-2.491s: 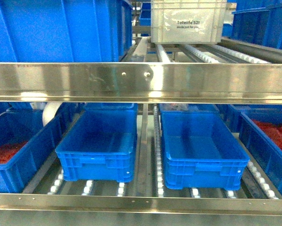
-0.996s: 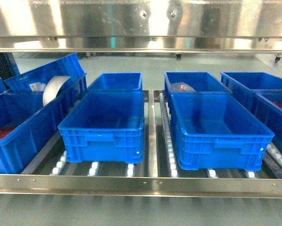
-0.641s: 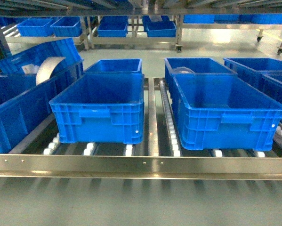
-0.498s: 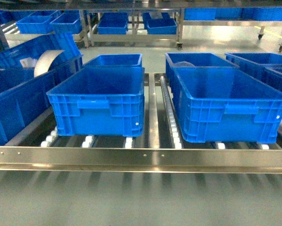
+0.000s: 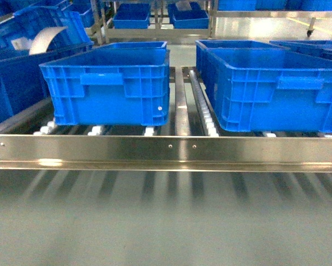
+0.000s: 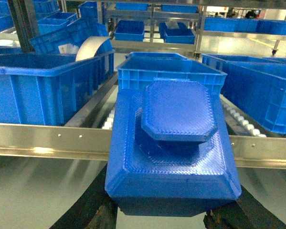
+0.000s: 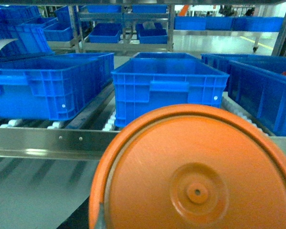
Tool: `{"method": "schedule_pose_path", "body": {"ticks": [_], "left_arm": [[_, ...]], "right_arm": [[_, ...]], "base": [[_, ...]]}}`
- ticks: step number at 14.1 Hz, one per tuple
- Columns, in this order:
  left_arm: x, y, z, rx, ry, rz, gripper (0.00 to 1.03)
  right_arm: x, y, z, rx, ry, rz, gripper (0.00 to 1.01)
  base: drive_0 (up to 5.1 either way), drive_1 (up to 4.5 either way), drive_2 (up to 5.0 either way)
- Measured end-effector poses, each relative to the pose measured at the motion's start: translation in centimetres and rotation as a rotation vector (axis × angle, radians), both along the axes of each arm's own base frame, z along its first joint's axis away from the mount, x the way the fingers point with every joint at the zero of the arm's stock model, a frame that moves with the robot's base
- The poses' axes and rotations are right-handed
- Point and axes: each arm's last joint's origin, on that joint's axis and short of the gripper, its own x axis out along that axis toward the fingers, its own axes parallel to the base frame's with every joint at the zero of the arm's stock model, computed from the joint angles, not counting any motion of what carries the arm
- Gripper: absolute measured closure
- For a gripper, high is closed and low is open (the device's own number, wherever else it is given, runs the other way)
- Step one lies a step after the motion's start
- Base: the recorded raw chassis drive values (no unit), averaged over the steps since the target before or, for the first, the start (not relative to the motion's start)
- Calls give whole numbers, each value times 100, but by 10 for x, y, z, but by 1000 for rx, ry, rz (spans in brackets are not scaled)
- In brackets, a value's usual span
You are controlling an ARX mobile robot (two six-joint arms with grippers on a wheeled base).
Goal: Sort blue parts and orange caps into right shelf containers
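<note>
- The blue part (image 6: 174, 143) filled the lower middle of the left wrist view, close against the lens, presumably held by the left gripper; its fingers were hidden, so the grip could not be told.
- The orange cap (image 7: 193, 171) likewise blocked part of the right wrist view, grip unseen.
- Both sat short of the steel rail (image 5: 166, 148), before the blue crates (image 5: 107, 86), ready for dropping in.

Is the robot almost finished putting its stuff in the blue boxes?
Not yet. The left end effector carries a blue part and the right end effector an orange cap, both still short of the shelf rail. The two front crates wait ahead; their insides are hidden from here. Both drops remain.
</note>
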Motion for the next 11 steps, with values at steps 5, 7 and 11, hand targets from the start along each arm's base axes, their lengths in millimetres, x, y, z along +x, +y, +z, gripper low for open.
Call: {"method": "schedule_pose_path", "body": {"ticks": [5,7,11], "left_arm": [[0,0,0,0,0,1,63],[0,0,0,0,0,1,63],[0,0,0,0,0,1,63]], "right_arm": [[0,0,0,0,0,0,57],[0,0,0,0,0,0,57],[0,0,0,0,0,0,57]], "base": [[0,0,0],[0,0,0],[0,0,0]]}}
